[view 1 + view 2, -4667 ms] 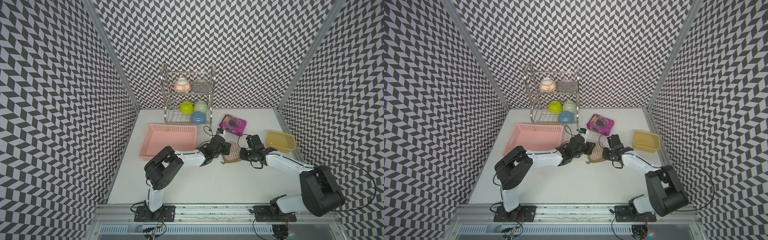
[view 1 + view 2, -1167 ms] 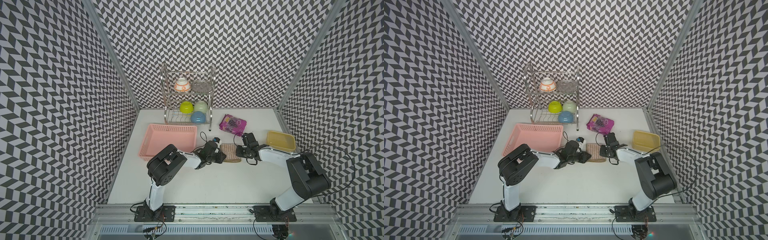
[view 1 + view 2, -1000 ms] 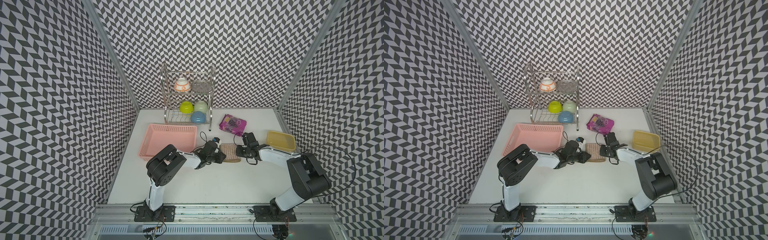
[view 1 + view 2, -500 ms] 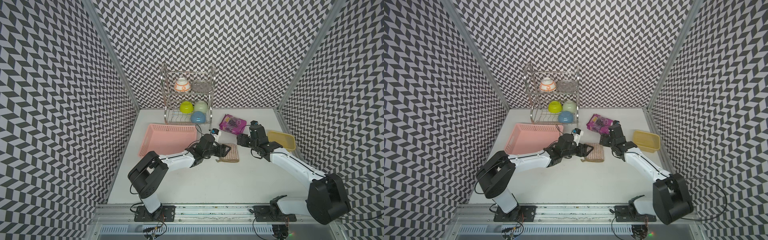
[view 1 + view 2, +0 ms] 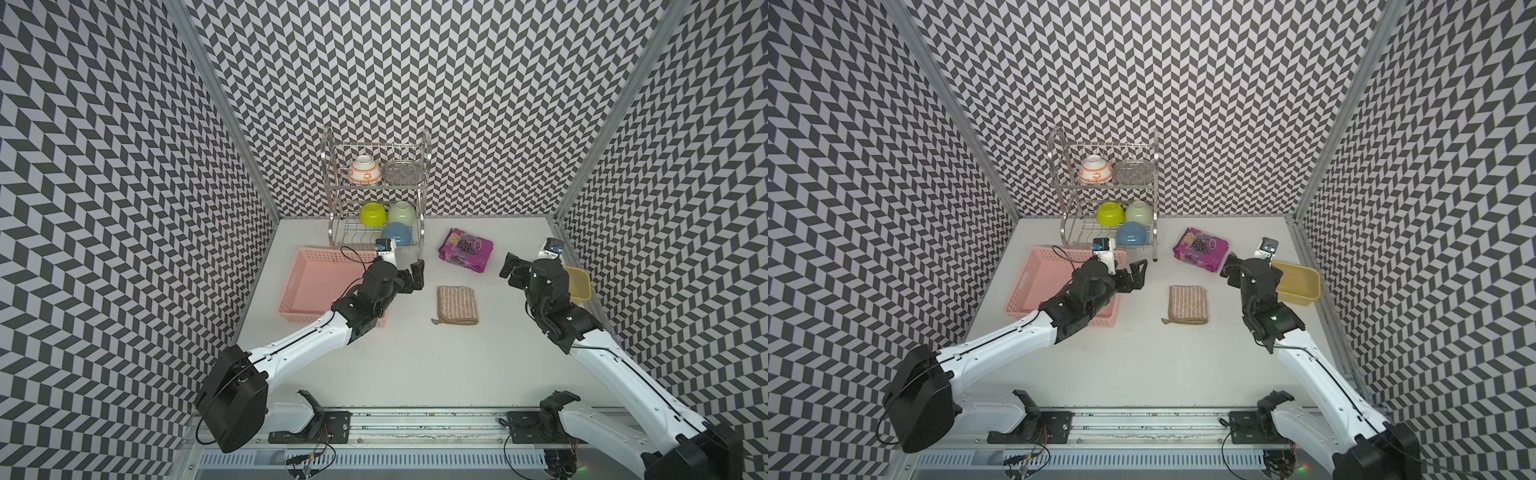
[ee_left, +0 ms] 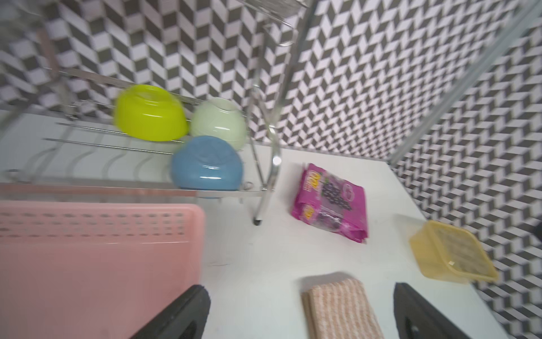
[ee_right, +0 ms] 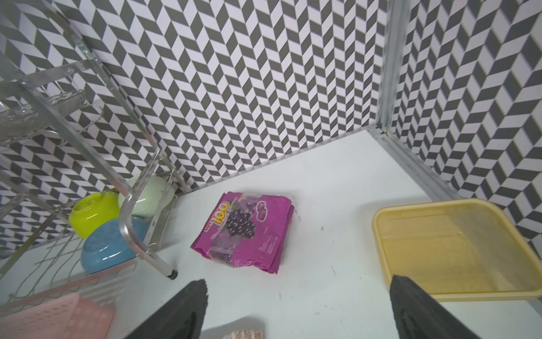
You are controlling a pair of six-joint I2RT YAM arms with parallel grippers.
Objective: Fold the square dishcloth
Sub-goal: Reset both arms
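The square dishcloth (image 5: 456, 305) (image 5: 1187, 305) lies flat on the white table, folded into a brown striped rectangle with a small loop at its near left corner. My left gripper (image 5: 410, 276) (image 5: 1136, 274) hangs open above the table to the cloth's left, holding nothing. In the left wrist view the cloth (image 6: 340, 308) shows between the spread jaws of the left gripper (image 6: 300, 289). My right gripper (image 5: 509, 270) (image 5: 1231, 268) hangs open to the cloth's right and farther back, also holding nothing. The right wrist view catches only an edge of the cloth (image 7: 246, 334) below the right gripper (image 7: 297, 286).
A pink basket (image 5: 316, 282) sits under the left arm. A wire dish rack (image 5: 376, 195) with bowls stands at the back. A purple snack bag (image 5: 465, 249) lies behind the cloth. A yellow container (image 5: 579, 284) sits by the right wall.
Both grippers were low at the cloth's sides a second ago. They have opened, risen and drawn apart, leaving the folded cloth on the table.
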